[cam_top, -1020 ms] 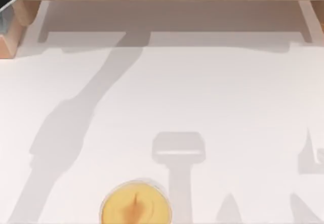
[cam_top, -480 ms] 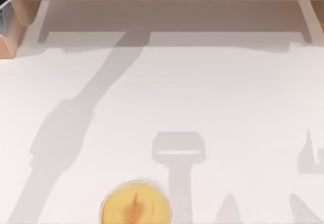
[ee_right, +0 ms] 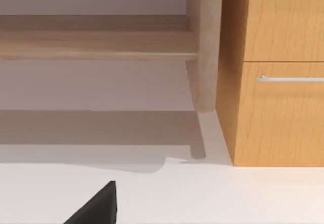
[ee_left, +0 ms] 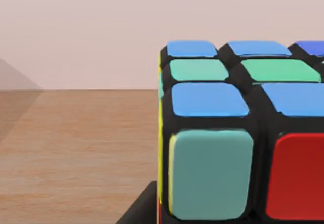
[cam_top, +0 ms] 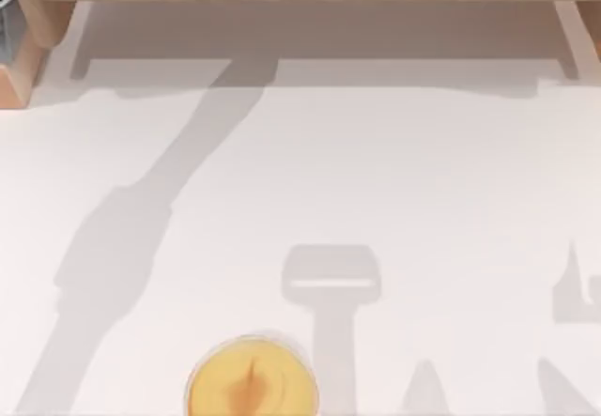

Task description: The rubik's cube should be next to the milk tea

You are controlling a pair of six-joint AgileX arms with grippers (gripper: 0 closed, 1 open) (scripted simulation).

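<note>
On the left, my left wrist view is showing the rubik's cube (ee_left: 238,133) very close up, with blue, green, teal and red squares, wooden shelf board behind it; I cannot tell what that arm's pincer is doing. Moving right, the milk tea (cam_top: 252,378) is sitting at the white table's (cam_top: 394,172) near edge, left of centre. My right arm's pincer state I cannot tell either.

The round milk tea cup (cam_top: 252,378), creamy yellow-tan with a darker orange streak at centre and a pale clear rim, is seen upright at the near edge of the white worktop, left of middle. The black-edged rubik's cube (ee_left: 243,133) is seen close up, blue, green, teal and red squares showing.
</note>
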